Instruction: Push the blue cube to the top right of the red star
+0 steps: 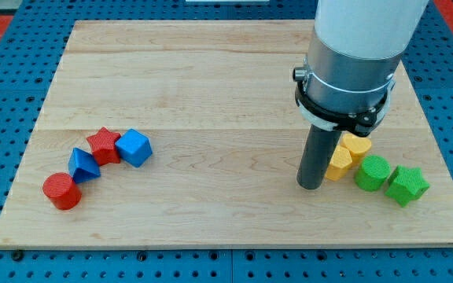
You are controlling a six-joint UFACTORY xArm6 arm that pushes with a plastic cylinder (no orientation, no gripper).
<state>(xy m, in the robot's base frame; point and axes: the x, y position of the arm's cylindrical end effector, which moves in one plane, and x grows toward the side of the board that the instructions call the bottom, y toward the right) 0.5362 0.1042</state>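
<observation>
The blue cube (134, 147) sits on the wooden board at the view's lower left, touching the right side of the red star (104, 145). My tip (311, 185) rests on the board at the view's right, far to the right of both, just left of a yellow block (338, 163). Nothing hides the cube or the star.
A blue triangular block (83, 164) and a red cylinder (61, 191) lie lower left of the star. A yellow hexagonal block (356, 146), a green cylinder (372, 173) and a green star (406, 185) cluster right of my tip. The board (226, 79) ends near them.
</observation>
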